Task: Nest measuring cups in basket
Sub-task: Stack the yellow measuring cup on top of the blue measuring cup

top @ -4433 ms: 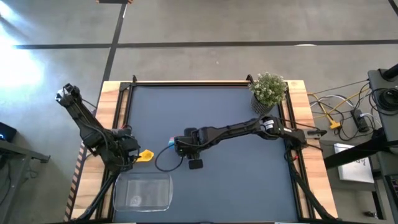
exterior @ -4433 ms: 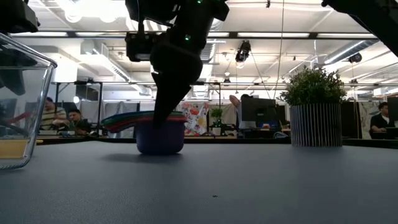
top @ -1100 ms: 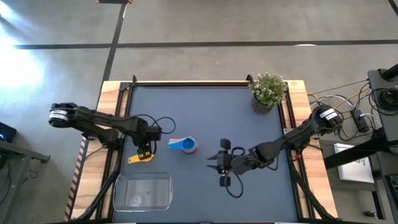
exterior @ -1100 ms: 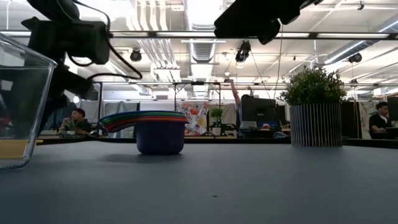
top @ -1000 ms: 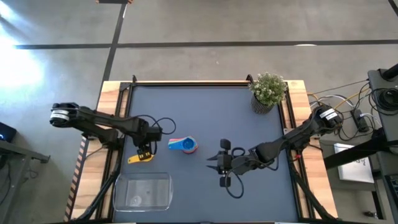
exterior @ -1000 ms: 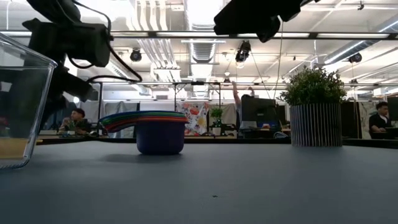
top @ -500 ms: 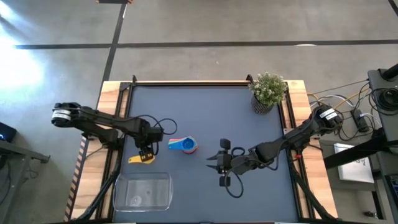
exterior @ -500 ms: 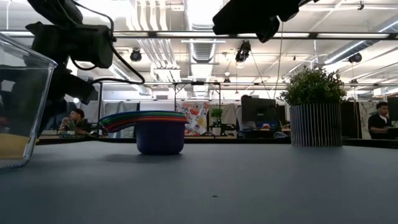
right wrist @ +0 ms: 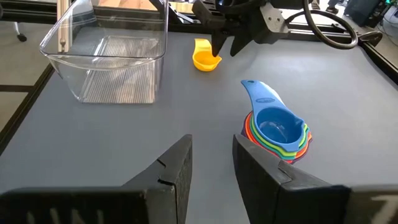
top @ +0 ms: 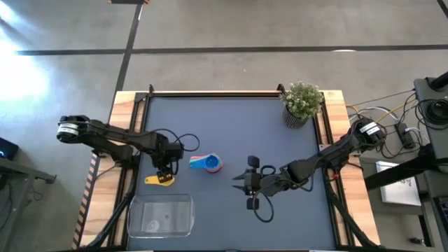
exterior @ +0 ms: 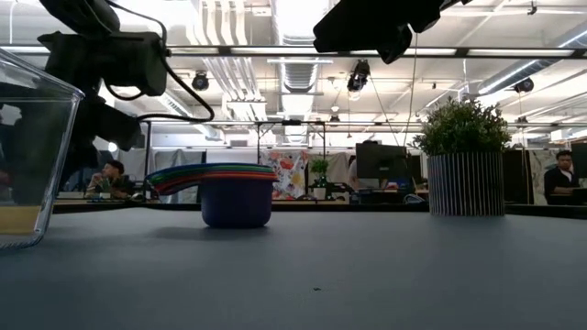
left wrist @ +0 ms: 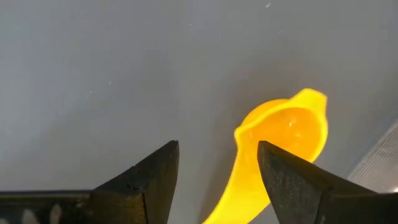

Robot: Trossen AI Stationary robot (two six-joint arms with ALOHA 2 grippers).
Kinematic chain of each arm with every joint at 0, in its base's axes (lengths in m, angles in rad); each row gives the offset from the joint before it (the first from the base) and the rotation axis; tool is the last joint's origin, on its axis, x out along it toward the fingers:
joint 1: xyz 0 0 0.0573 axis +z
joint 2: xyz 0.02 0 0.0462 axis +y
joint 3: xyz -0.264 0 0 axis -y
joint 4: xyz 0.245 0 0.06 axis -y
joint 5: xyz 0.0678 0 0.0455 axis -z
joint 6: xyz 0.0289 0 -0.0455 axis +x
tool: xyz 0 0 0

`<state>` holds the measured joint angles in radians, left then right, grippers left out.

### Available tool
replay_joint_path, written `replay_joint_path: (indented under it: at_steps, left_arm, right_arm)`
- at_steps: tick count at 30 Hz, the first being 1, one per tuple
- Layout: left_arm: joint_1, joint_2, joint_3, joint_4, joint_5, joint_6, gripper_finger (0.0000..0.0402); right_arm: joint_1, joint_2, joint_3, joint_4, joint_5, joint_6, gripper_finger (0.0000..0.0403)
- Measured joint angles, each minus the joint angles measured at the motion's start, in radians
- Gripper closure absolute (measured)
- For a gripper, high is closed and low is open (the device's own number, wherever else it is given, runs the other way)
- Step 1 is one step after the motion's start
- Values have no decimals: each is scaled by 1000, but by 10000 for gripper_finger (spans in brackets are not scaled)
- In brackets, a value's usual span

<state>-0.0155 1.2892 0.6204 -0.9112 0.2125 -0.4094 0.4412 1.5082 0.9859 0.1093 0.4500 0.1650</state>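
Note:
A nested stack of measuring cups [top: 207,163] stands on the table's middle, light blue on top [right wrist: 277,126] and dark blue at the bottom [exterior: 237,203]. The yellow cup [top: 160,179] lies alone on its base, left of the stack and just beyond the clear basket [top: 161,215]. My left gripper [left wrist: 217,174] hangs open, pointing down over the yellow cup's handle [left wrist: 235,182], a finger on each side; I cannot tell whether it touches. My right gripper [right wrist: 214,162] is open, hovering right of the stack [top: 241,183].
The basket [right wrist: 106,53] sits at the near left of the table with nothing in it. A potted plant [top: 302,103] stands at the far right corner. Bare mat lies between the stack and the plant. Wooden rails edge the table [top: 126,140].
My left gripper has come down toward the table, over the yellow cup. The right arm has risen and moved off to the right; the stack has kept still.

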Motion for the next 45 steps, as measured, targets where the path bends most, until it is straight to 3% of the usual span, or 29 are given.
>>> replay_joint_path:
  at_steps: [9,18,23,29,31,38,45]
  left_arm:
    - [-37,0,-1,41,33,-18,201]
    - [-45,0,-33,57,-65,-53,211]
    - [-47,0,-57,77,-64,-53,260]
    - [-47,0,-55,98,-61,-39,381]
    - [-47,0,-41,92,-57,-19,390]
    - [-49,1,115,-37,-71,56,399]
    - [-48,1,385,-226,-201,114,400]
  right_arm:
    - [0,0,-1,0,0,0,300]
    - [0,1,-1,0,0,0,300]
    - [0,1,-2,0,0,1,300]
    - [0,1,-2,0,0,1,300]
    - [0,1,-2,0,0,1,300]
    - [0,1,-2,0,2,21,300]
    - [0,1,-1,0,2,18,300]
